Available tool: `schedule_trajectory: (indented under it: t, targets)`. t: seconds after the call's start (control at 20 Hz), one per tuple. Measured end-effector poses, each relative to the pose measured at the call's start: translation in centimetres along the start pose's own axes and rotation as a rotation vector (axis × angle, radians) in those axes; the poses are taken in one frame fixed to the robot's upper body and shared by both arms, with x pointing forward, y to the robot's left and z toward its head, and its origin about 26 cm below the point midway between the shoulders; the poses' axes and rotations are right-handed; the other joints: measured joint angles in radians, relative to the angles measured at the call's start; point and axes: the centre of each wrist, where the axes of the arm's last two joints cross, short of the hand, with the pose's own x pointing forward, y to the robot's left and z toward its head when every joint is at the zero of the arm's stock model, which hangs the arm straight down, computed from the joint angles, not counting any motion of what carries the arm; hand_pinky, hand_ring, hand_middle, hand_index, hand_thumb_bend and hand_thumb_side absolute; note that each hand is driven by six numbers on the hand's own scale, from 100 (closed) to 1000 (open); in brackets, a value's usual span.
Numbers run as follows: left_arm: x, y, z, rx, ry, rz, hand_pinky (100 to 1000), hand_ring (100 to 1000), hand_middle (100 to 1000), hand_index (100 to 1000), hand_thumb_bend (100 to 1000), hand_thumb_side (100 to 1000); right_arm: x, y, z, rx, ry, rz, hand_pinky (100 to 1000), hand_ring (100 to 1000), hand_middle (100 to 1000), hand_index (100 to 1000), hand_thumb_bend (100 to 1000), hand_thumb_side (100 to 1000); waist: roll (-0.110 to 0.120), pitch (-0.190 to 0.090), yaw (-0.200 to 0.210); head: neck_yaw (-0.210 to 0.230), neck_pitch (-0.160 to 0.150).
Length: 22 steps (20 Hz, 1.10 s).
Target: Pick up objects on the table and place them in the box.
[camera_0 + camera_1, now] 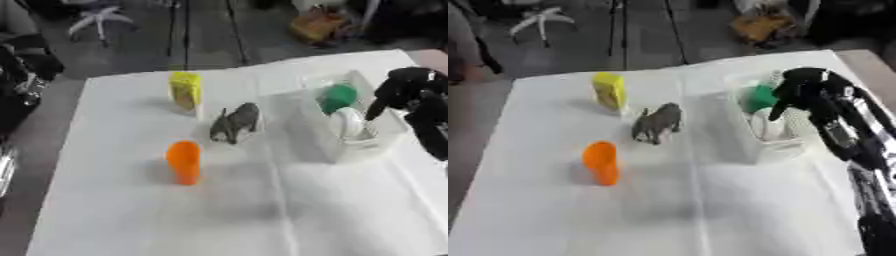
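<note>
Left eye view: desk (157, 220) has a white cover. White box (325, 142) sits right of centre, with a green item (337, 97) and a white round item (350, 122) inside. On the desk left of the box: yellow carton (185, 91) standing at the back, grey animal figure (236, 122) well clear of the box's left wall, orange cup-like piece (184, 162) nearer the front, apart from the others. Right hand (404, 90) hangs over the box's right edge, fingers curled downward, nothing visible in them.

Right eye view: same layout. The right hand shows more fully here, black forearm (859, 145) coming in from the lower right, hand above the box's far right corner, near the green item; can't tell if touching. Fingers bent together, empty as far as visible. Left hand shows at the left edge of the left eye view.
</note>
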Motion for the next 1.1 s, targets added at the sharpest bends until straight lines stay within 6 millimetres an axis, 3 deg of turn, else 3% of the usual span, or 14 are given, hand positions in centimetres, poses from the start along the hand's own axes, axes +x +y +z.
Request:
schedule_trajectory:
  t: [1.1]
  targets:
    - [0.13, 0.04, 0.14, -0.015, -0.001, -0.011, 582, 669, 721, 810, 850, 732, 0.00, 0.00, 0.01, -0.001, -0.001, 0.001, 509, 531, 630, 827, 289, 617, -0.002, 0.000, -0.002, -0.004, -0.008]
